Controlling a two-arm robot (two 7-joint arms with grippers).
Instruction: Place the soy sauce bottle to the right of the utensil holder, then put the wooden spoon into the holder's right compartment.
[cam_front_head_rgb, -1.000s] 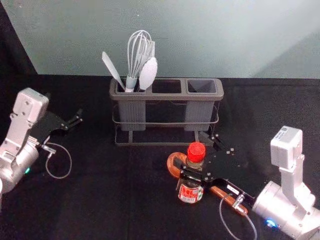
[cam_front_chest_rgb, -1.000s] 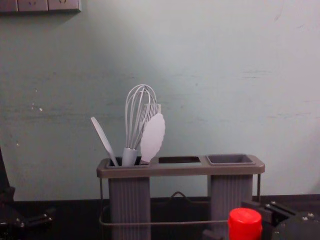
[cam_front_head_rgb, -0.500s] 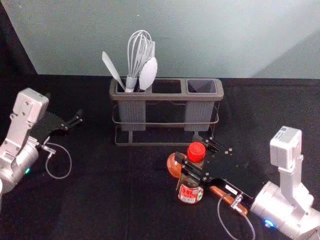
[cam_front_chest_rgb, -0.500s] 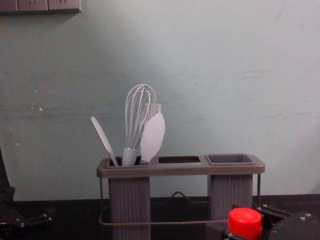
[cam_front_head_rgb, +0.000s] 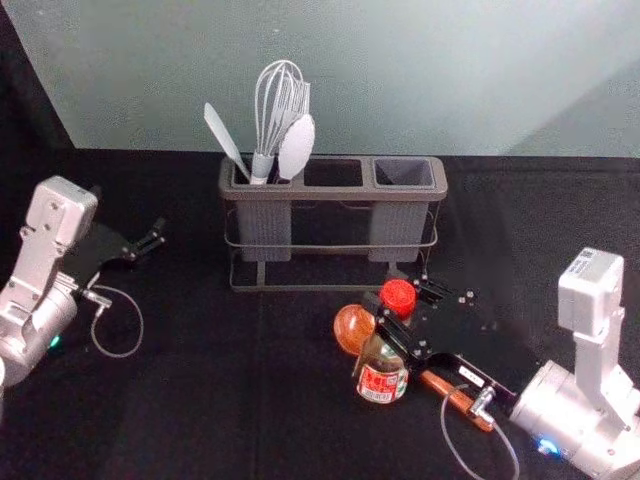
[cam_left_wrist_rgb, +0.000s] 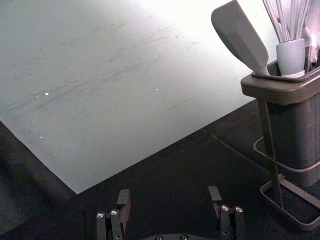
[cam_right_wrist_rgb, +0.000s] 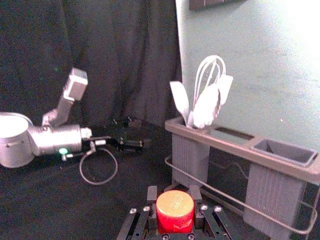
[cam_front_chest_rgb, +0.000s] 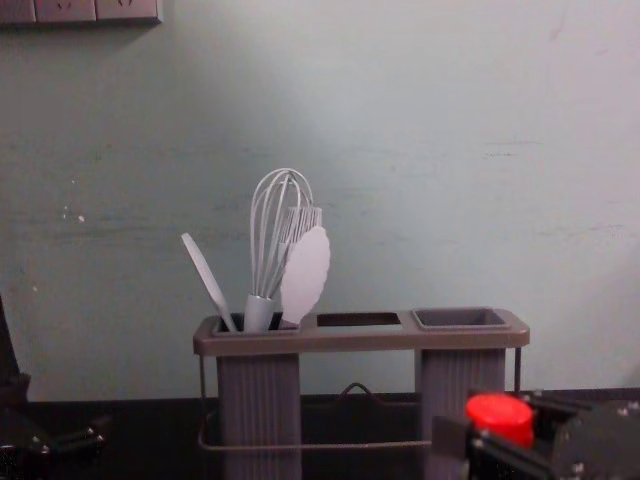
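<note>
R claw (cam_right_wrist_rgb: 174, 193) clamped on soy sauce btl (cam_front_head_rgb: 380, 383) nr cap, looks a bit tilted; btl's in front of utensil holder (cam_front_head_rgb: 333, 193), needs to go R, R arm nearer. Wooden spoon (cam_front_head_rgb: 352, 330) beside btl. L claw (cam_left_wrist_rgb: 169, 192) parked L of holder, fingers apart.

I count one bottle (cam_front_head_rgb: 381, 384), one wooden spoon (cam_front_head_rgb: 353, 330) and one holder (cam_front_head_rgb: 335, 194) with two cups (cam_front_head_rgb: 398, 230), and standing together in its left cup (cam_front_head_rgb: 264, 232) I have one whisk (cam_front_head_rgb: 277, 115) and three other pale utensils (cam_front_head_rgb: 297, 148).

Tilted red-capped bottle (cam_front_head_rgb: 381, 383) near wooden spoon (cam_front_head_rgb: 352, 330)
</note>
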